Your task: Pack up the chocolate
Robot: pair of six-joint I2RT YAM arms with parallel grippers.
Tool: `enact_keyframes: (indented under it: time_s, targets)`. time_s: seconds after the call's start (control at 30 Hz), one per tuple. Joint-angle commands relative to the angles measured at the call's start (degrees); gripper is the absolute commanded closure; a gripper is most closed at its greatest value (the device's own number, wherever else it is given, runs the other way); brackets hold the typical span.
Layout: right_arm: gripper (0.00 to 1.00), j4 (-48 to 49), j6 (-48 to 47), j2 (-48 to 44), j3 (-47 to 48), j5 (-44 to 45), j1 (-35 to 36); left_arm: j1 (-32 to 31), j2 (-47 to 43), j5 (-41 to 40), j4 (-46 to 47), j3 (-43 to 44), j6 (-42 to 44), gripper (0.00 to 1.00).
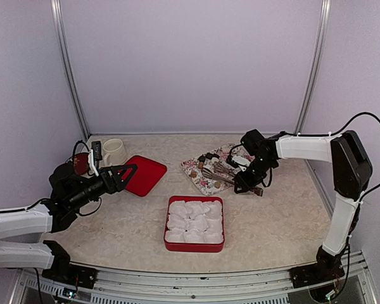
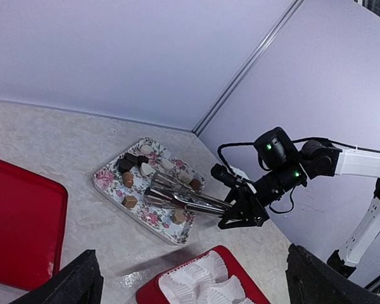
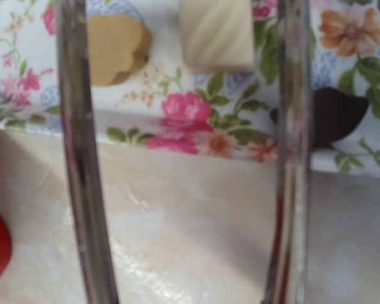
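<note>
My right jaws clamped the tongs [image 2: 187, 201] over the chocolate [image 2: 129, 201] on its tray [image 2: 106, 179], left jaws apart; every paper cup [image 1: 194, 221] in the red box [image 1: 193, 247] looked empty, nothing packed yet.

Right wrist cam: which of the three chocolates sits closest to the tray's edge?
The dark brown chocolate, far right, almost at the tray rim; the tan chocolate and cream chocolate lie farther in.

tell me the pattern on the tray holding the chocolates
Floral: pink roses and green leaves on the white tray; clearest in the right wrist view.
</note>
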Motion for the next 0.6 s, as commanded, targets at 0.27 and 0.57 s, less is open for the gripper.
enact_keyframes:
  time_s: [0.27,0.57]
  targets:
    - [0.61,-3.1,-0.5,1.3,2.8,-0.6,-0.3,1.0,-0.2,0.8,1.3,-0.6,0.8,0.01]
    - [0.69,-6.2,-1.5,2.3,4.7,1.6,0.9,1.5,-0.6,1.3,1.2,-0.8,0.8,0.01]
